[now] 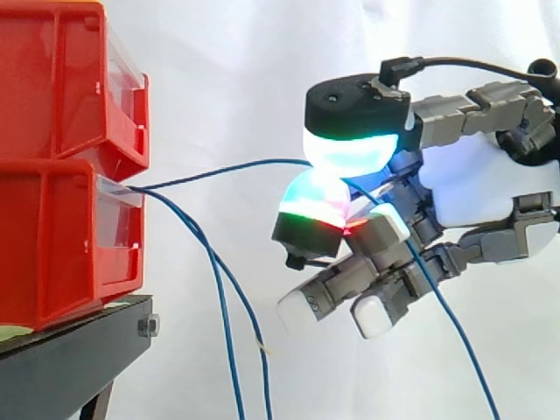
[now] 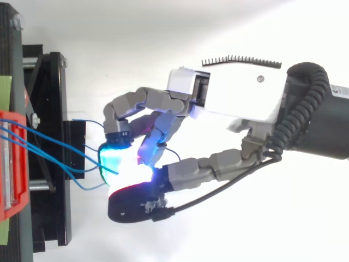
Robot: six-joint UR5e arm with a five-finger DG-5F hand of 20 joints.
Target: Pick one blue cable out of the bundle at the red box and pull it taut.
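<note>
Bins (image 1: 52, 175): two red ones, stacked on the black stand (image 1: 70, 350) at far left.
Cables (image 1: 220, 297): blue, leaving the lower bin's front; two droop down beside the stand.
Cable (image 1: 229, 166): one blue strand runs from that bin across to me in a shallow arc (not quite straight), then trails down past my palm.
Hand (image 1: 490, 184): right of the bins, well apart from them; my thumb and one finger pinch the cable between glowing pads (image 1: 346, 149), the other fingers curled below.

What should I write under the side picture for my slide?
Robot hand pinches one blue cable running from the red box.
</note>
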